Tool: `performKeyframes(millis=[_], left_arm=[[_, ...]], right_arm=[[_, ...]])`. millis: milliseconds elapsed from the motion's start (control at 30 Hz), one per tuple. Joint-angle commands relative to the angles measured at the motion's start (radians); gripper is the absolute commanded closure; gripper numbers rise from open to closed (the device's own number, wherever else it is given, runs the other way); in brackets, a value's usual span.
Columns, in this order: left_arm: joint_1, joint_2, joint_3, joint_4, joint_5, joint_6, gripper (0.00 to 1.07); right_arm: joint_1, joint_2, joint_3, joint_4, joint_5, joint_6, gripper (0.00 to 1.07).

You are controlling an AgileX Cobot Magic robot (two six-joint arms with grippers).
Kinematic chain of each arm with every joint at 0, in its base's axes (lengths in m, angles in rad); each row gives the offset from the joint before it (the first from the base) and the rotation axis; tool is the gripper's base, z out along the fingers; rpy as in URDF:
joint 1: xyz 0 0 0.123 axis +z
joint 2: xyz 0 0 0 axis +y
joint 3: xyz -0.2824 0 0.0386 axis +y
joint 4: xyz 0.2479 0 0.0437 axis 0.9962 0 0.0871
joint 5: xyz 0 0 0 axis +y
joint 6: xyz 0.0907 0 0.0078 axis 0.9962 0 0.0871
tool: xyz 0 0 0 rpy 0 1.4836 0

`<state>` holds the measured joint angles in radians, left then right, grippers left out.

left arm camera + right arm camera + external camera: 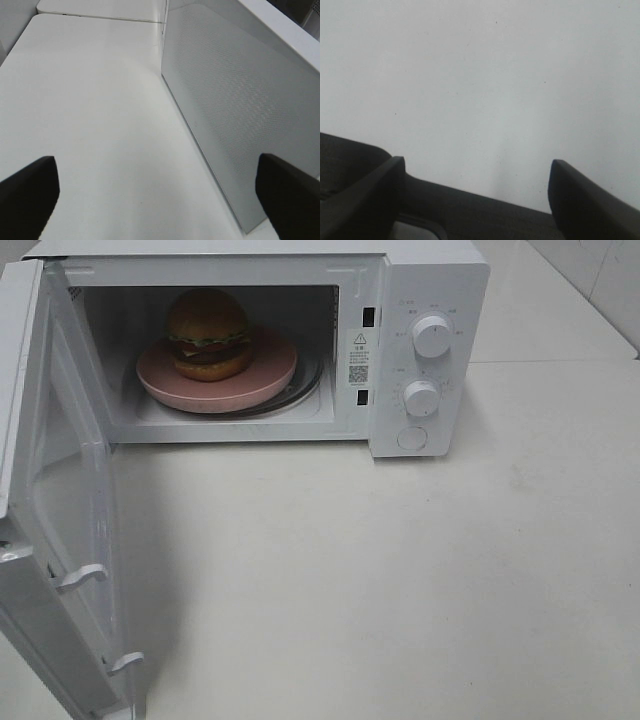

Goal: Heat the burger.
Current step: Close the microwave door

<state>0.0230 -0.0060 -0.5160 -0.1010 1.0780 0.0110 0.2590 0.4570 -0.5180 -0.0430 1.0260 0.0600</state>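
Observation:
The burger (208,334), with a golden-brown bun and green lettuce, sits on a pink plate (270,375) inside the white microwave (430,280). The microwave door (60,510) hangs wide open at the left. Neither arm shows in the exterior high view. In the left wrist view my left gripper (160,192) is open and empty, its black fingertips (27,187) spread over the white table beside the door's perforated outer face (240,100). In the right wrist view my right gripper (475,192) is open with nothing between its fingers, above bare white table.
Two round knobs (431,337) (421,398) and a round button (412,437) sit on the microwave's right panel. White table (400,580) stretches in front of the microwave. A seam between tabletops (100,17) runs behind the door.

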Motion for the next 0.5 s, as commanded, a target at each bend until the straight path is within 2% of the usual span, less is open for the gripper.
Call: performKeyframes(millis=[33, 167, 500], left_arm=[[0.005, -0.018, 0.0, -0.005, -0.01, 0.001, 0.04], [0.005, -0.018, 0.0, -0.005, -0.01, 0.001, 0.04], [0.005, -0.018, 0.0, -0.005, -0.01, 0.001, 0.04]], right_arm=[[-0.027, -0.087, 0.014, 0.011, -0.029, -0.009, 0.31], [-0.061, -0.168, 0.014, 0.011, -0.029, -0.009, 0.31], [-0.179, -0.493, 0.017, 0.027, -0.03, -0.013, 0.31]])
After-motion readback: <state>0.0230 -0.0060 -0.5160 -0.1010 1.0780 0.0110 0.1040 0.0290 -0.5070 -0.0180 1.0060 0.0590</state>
